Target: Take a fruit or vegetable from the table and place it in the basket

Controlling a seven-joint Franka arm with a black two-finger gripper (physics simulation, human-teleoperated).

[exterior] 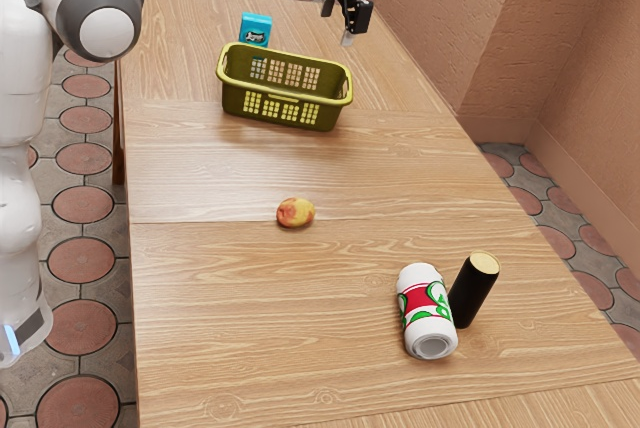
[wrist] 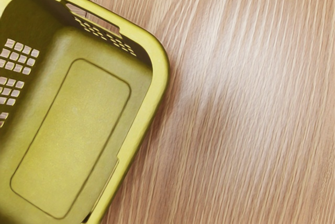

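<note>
1. Lying on the surface point(exterior: 200, 278), the red-and-yellow fruit point(exterior: 295, 213) sits nearer the long edge at the exterior view's left than the opposite long edge, with a broad stretch of wood on every side of it.
2. Well apart from it, toward the far edge, stands the yellow-green basket point(exterior: 287, 111), upright; open wood runs between the two.
3. Just behind the basket, near its corner at the exterior view's left, is a blue box point(exterior: 256, 30).
4. Near the long edge at the exterior view's right, the white container with red and green markings point(exterior: 424, 310) and the black cylinder point(exterior: 472, 293) are close together, well apart from the fruit.
5. Hanging over the far part of the surface, beyond the basket toward the exterior view's right, the gripper point(exterior: 337, 27) is released, its two fingers spread.
6. From above, the wrist view looks into the basket, giving its inner floor with a rounded outline, a slot in the rim and square holes in a wall; the exterior view gives the outer walls.
7. Counted: one fruit, one basket, one box, one white container, one black cylinder.
</note>
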